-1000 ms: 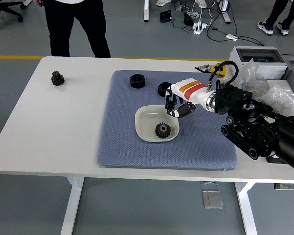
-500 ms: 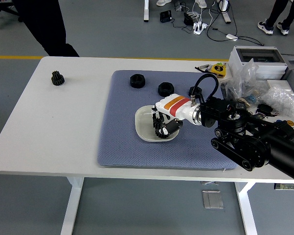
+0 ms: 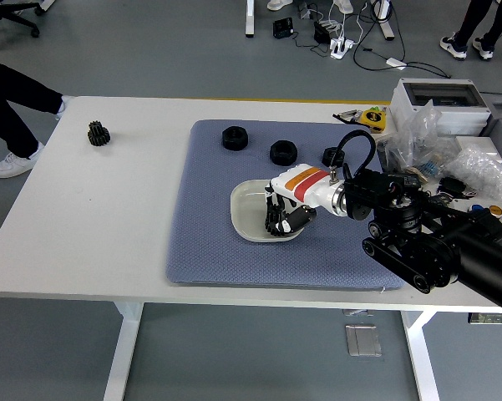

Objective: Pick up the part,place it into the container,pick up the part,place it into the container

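A white bowl [image 3: 247,205] sits in the middle of the blue-grey mat [image 3: 225,251]. My right hand [image 3: 280,222] reaches down into the bowl from the right. Its fingers [image 3: 271,219] are curled around a black gear, which is mostly hidden under them. A second black gear [image 3: 98,133] stands on the bare table at the far left. Three black ring-shaped parts lie along the mat's far edge: one [image 3: 234,138] at the left, one [image 3: 282,152] in the middle, one [image 3: 333,155] beside my wrist. My left arm is out of view.
At the table's right end stand a grey box [image 3: 438,93], crumpled plastic bags [image 3: 476,163] and small tools. A person's leg [image 3: 12,96] and shoe show past the table's far left corner.
My right hand came down from above the bowl's far rim into the bowl and closed over the gear. The person at the far side walked off to the left.
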Action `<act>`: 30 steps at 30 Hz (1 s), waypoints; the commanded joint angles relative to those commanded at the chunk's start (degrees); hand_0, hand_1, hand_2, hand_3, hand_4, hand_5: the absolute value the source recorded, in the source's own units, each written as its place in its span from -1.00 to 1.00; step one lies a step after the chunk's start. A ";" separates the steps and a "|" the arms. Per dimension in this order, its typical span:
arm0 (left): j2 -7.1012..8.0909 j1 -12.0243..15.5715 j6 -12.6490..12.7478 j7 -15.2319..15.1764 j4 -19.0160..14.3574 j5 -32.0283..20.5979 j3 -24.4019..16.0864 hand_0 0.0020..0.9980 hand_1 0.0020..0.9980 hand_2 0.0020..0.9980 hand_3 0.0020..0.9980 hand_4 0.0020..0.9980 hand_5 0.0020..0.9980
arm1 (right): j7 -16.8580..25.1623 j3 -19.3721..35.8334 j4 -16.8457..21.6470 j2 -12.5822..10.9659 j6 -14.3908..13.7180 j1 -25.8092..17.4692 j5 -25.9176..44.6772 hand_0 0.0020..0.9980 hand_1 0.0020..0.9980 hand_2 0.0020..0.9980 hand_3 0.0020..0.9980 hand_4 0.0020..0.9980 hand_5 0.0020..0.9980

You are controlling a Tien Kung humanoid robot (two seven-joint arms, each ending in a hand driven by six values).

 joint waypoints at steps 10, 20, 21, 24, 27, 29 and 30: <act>0.01 0.15 0.08 0.28 -0.03 0.65 -0.46 0.34 0.37 0.42 0.17 0.39 0.17 | 0.23 0.24 -1.04 0.35 0.07 -0.06 -0.45 -0.48 -0.16 -0.01 -0.02 0.42 -0.31; -0.02 0.31 0.06 0.41 -0.06 1.09 -0.74 0.34 0.37 0.41 0.17 0.38 0.18 | 0.95 0.23 -1.77 0.43 0.42 -0.08 -1.47 -0.45 -0.14 0.03 0.02 0.47 -0.41; -0.02 0.30 0.08 0.41 -0.06 1.09 -0.75 0.34 0.37 0.41 0.17 0.38 0.18 | 1.04 0.19 -1.89 0.44 0.44 -0.08 -1.61 -0.45 -0.14 0.03 0.02 0.47 -0.41; -0.03 0.20 0.06 0.42 -0.07 1.12 -0.71 0.34 0.37 0.42 0.18 0.38 0.17 | 1.11 0.21 -2.31 0.39 0.23 -0.02 -1.89 -0.45 -0.13 0.03 0.03 0.51 -0.44; -0.01 0.06 0.06 0.36 -0.08 0.97 -0.57 0.34 0.37 0.42 0.18 0.38 0.17 | 1.22 0.25 -2.49 0.09 0.20 0.07 -2.29 -0.45 -0.13 0.03 0.03 0.51 -0.44; 0.00 -0.01 0.07 0.32 -0.07 0.92 -0.54 0.34 0.37 0.42 0.17 0.38 0.18 | 1.19 0.32 -2.60 -0.05 0.05 0.09 -2.49 -0.45 -0.13 0.04 0.04 0.52 -0.46; 0.00 -0.04 0.07 0.33 -0.07 0.96 -0.56 0.34 0.37 0.42 0.17 0.38 0.18 | 1.19 0.37 -2.66 -0.07 -0.03 0.10 -2.51 -0.45 -0.13 0.04 0.04 0.52 -0.46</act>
